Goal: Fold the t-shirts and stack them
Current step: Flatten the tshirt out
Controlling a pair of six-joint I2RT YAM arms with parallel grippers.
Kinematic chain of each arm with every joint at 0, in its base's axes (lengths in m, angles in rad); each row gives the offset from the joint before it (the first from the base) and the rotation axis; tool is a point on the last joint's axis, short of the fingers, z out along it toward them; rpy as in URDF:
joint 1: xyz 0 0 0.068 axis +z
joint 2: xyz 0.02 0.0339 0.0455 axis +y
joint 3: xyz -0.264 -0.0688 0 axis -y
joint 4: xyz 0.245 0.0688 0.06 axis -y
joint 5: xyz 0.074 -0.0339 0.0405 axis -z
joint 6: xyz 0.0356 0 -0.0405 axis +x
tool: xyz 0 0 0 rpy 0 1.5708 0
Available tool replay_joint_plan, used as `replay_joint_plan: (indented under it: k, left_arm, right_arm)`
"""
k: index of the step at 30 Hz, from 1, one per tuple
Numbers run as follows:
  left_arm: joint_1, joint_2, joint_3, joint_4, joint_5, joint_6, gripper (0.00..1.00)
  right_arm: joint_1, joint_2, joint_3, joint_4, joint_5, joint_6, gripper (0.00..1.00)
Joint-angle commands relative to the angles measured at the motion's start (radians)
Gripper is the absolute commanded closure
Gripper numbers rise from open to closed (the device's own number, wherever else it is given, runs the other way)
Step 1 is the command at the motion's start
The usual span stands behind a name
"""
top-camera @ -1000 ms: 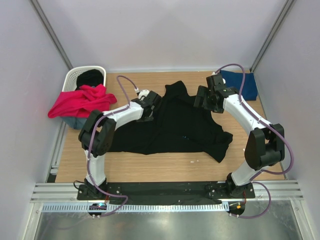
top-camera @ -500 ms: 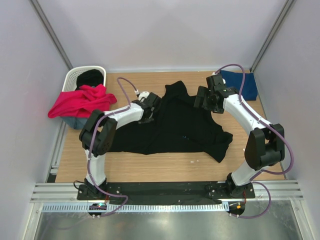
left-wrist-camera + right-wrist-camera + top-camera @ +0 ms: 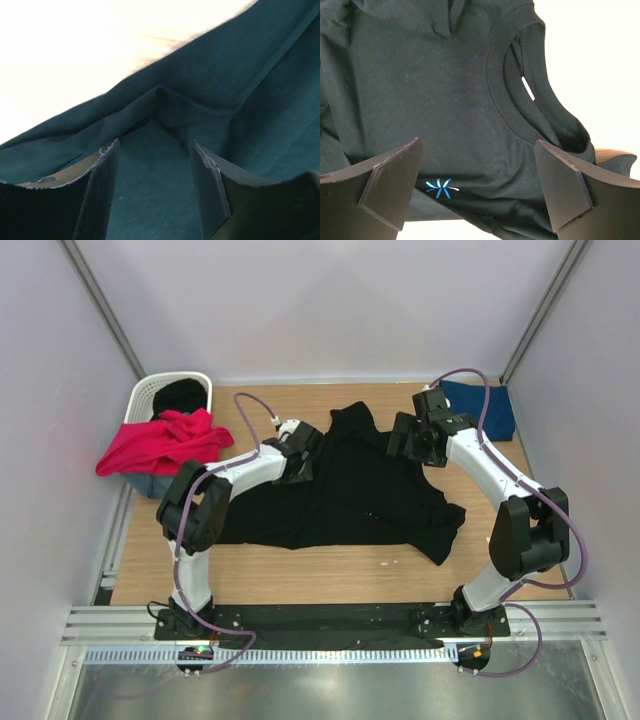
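The large black t-shirt (image 3: 350,495) lies spread and wrinkled in the middle of the table. My left gripper (image 3: 300,462) is open, low over its left edge. In the left wrist view a raised fold of the cloth (image 3: 165,107) lies just ahead of the open gripper (image 3: 155,155). My right gripper (image 3: 405,440) is open above the shirt's upper right part. In the right wrist view the gripper (image 3: 477,175) hangs wide open over the collar (image 3: 530,95) and the tiny blue chest mark (image 3: 440,189). The navy t-shirt (image 3: 482,408) lies at the back right. The magenta-red t-shirt (image 3: 160,440) hangs over the basket.
The white lattice laundry basket (image 3: 150,392) stands at the back left with dark cloth (image 3: 182,395) inside. Grey walls close in the table on three sides. Bare wood (image 3: 330,580) shows along the near edge in front of the black shirt.
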Motion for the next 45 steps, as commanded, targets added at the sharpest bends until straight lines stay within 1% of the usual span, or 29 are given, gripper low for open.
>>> replay_joint_plan:
  k: [1, 6, 10, 13, 15, 16, 18, 19, 22, 27, 33, 34, 37, 38, 39, 40, 41, 42, 44, 45]
  left_arm:
    - [-0.003, 0.035, 0.057, 0.033, -0.032, -0.003, 0.41]
    - [-0.003, 0.06, 0.08, 0.036, -0.038, -0.006, 0.43]
    - [-0.003, 0.061, 0.061, 0.022, -0.053, -0.009, 0.44]
    - [-0.003, 0.043, 0.032, 0.019, -0.061, -0.018, 0.48]
    - [-0.003, 0.029, 0.015, 0.021, -0.063, -0.022, 0.56]
    - [-0.003, 0.024, 0.011, 0.021, -0.066, -0.023, 0.65]
    - [-0.003, 0.015, 0.002, 0.027, -0.061, -0.019, 0.76]
    - [-0.003, 0.015, 0.0, 0.032, -0.058, -0.015, 0.86]
    - [-0.003, 0.007, -0.014, 0.038, -0.055, -0.012, 1.0]
    - [-0.003, -0.042, -0.035, 0.045, -0.05, -0.003, 1.0]
    - [-0.003, -0.184, -0.075, 0.035, -0.038, 0.017, 1.0]
    - [-0.003, -0.241, -0.098, 0.016, -0.029, 0.012, 1.0]
    - [-0.003, -0.342, -0.165, -0.025, -0.017, -0.011, 1.0]
    - [-0.003, -0.423, -0.231, -0.045, -0.011, -0.046, 1.0]
    - [-0.003, -0.463, -0.262, -0.068, -0.006, -0.064, 1.0]
    - [-0.003, -0.506, -0.297, -0.121, 0.002, -0.084, 1.0]
    - [-0.003, -0.56, -0.36, -0.154, 0.011, -0.136, 1.0]
    - [-0.003, -0.651, -0.394, -0.184, 0.015, -0.158, 1.0]
    - [-0.003, -0.759, -0.446, -0.287, 0.026, -0.207, 1.0]
    - [-0.004, -0.858, -0.487, -0.328, 0.026, -0.268, 1.0]
  right_arm:
    - [0.001, -0.007, 0.001, 0.023, 0.001, -0.015, 0.0]
    - [0.001, 0.002, 0.001, 0.024, -0.01, -0.016, 0.0]
    - [0.001, 0.004, 0.003, 0.026, -0.011, -0.015, 0.0]
    - [0.001, 0.005, 0.004, 0.026, -0.011, -0.016, 0.0]
    - [0.001, 0.007, 0.004, 0.024, -0.017, -0.015, 0.0]
    - [0.001, 0.008, 0.004, 0.027, -0.02, -0.015, 0.0]
    - [-0.001, 0.01, 0.004, 0.029, -0.022, -0.013, 0.0]
    - [0.001, 0.011, 0.006, 0.027, -0.028, -0.013, 0.0]
    - [0.001, 0.008, 0.006, 0.027, -0.033, -0.01, 0.0]
    - [0.001, 0.001, -0.001, 0.023, -0.025, -0.009, 0.01]
    - [0.001, 0.004, -0.001, 0.026, -0.033, -0.004, 0.0]
    - [-0.001, 0.005, -0.002, 0.026, -0.033, -0.005, 0.0]
    - [0.001, 0.008, -0.008, 0.038, -0.034, 0.002, 0.0]
    - [0.001, 0.01, -0.011, 0.043, -0.037, 0.005, 0.0]
    - [0.001, 0.014, -0.014, 0.049, -0.039, 0.008, 0.0]
    - [-0.001, 0.016, -0.025, 0.055, -0.046, 0.013, 0.0]
    - [0.001, 0.019, -0.03, 0.061, -0.049, 0.02, 0.0]
    - [0.001, 0.025, -0.043, 0.073, -0.056, 0.025, 0.0]
    - [0.001, 0.034, -0.057, 0.09, -0.08, 0.031, 0.0]
    - [0.001, 0.039, -0.059, 0.099, -0.085, 0.037, 0.0]
